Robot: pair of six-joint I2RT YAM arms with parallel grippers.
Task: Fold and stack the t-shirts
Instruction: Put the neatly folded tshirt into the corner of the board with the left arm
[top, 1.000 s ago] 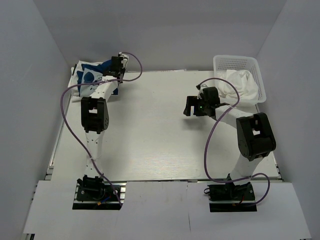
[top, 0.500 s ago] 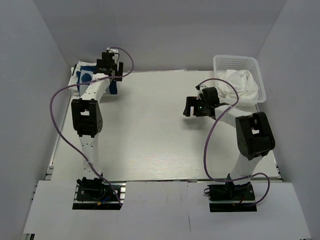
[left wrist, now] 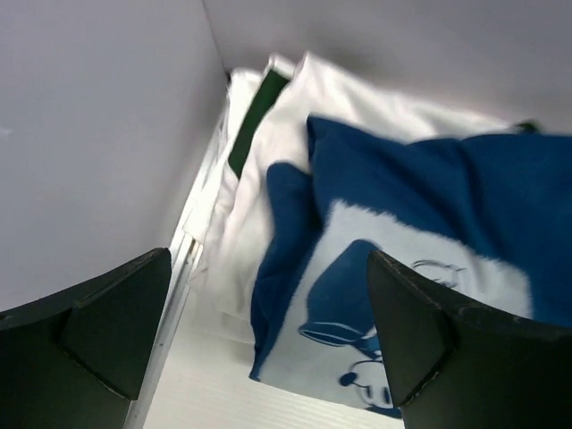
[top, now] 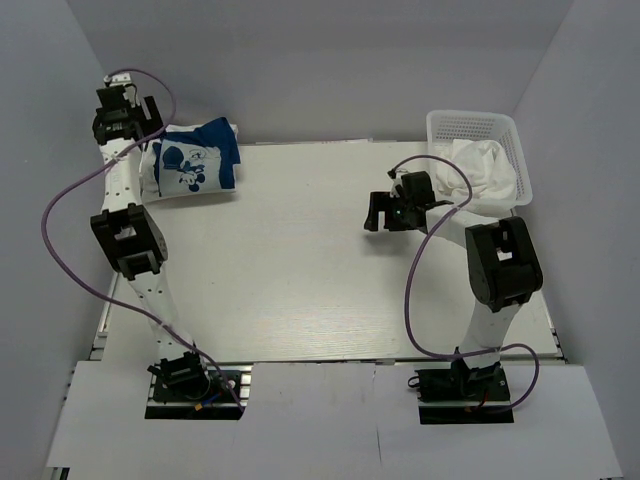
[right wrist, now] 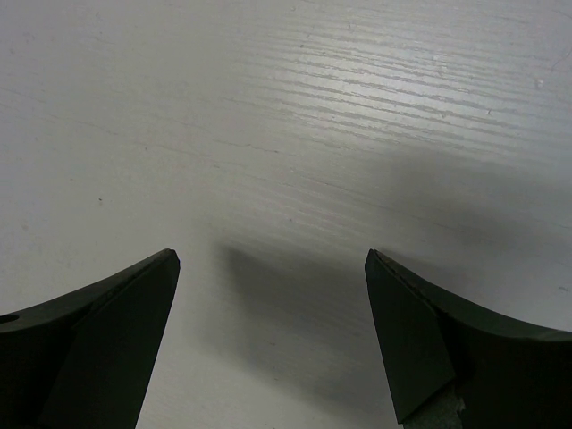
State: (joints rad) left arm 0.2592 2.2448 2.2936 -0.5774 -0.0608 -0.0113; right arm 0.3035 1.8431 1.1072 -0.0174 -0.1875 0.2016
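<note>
White tabletop: blue tee is laid folded on white tees at far-left corner; crumpled tee is kept in basket, far-right corner. L pincer & R pincer are spread open, nothing gripped.

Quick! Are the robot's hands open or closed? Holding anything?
Left hand: open, holding nothing.
Right hand: open, holding nothing.
</note>
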